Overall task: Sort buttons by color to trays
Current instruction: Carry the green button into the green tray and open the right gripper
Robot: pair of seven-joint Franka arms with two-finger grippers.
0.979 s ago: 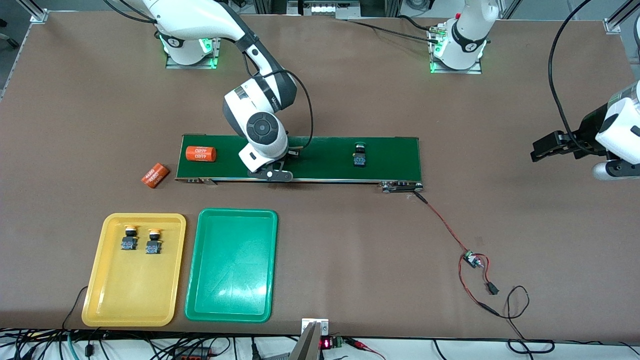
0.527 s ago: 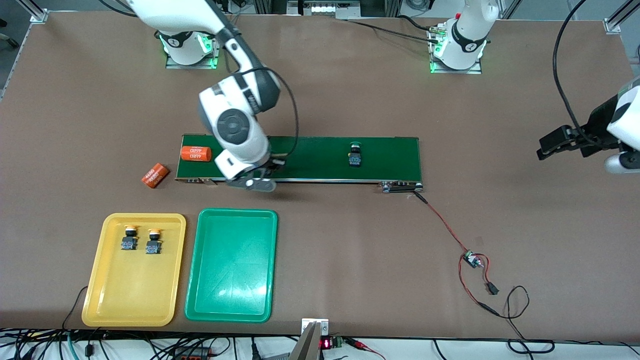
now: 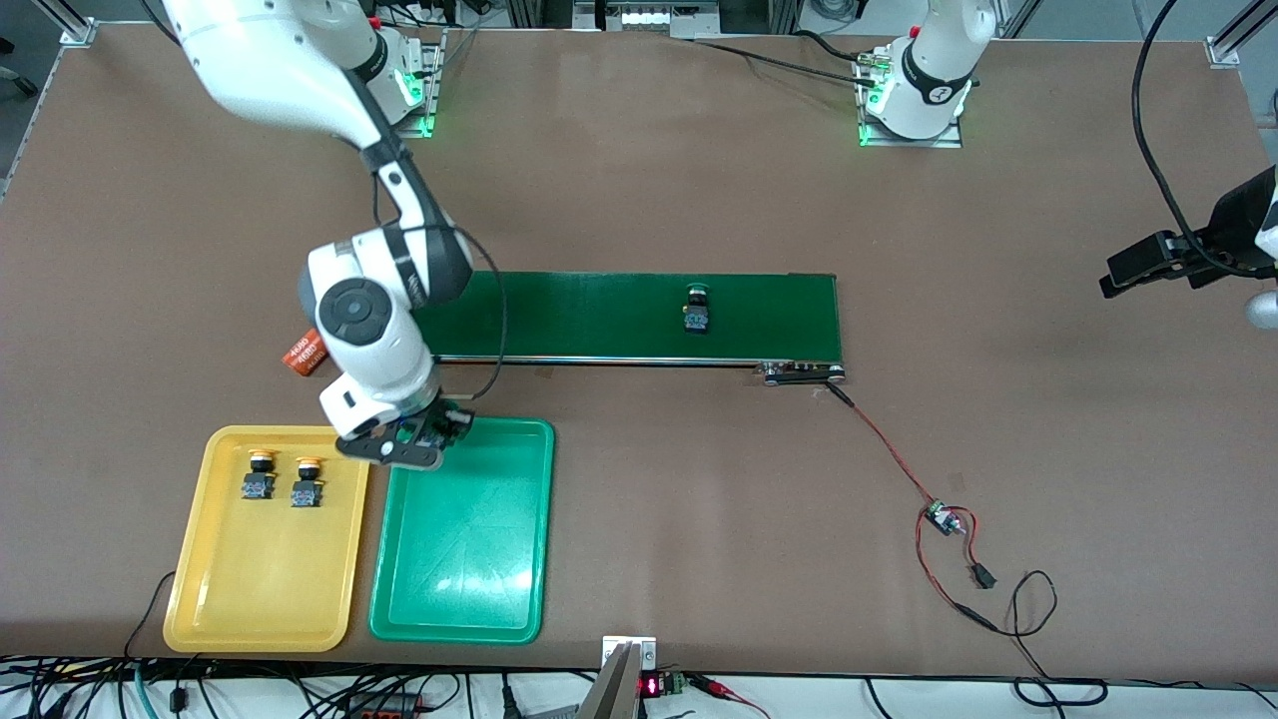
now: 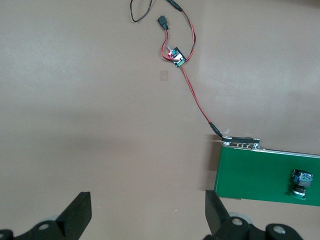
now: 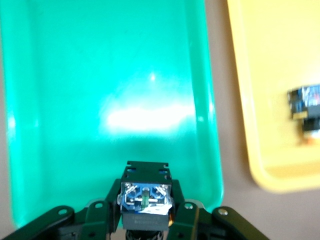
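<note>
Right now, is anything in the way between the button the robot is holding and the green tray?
No. The right gripper holds the button over the green tray, and the tray below looks bare.

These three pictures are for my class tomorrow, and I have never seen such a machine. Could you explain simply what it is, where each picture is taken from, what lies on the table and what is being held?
Two robot arms stand at a brown table. One picture looks down from across it; the other two come from cameras on the arms' wrists. The right gripper hangs over the green tray, shut on a button. Beside it, the yellow tray holds two yellow buttons. A green button rides the conveyor belt, and an orange cylinder lies near its end. The left gripper waits open at the table's other end.
</note>
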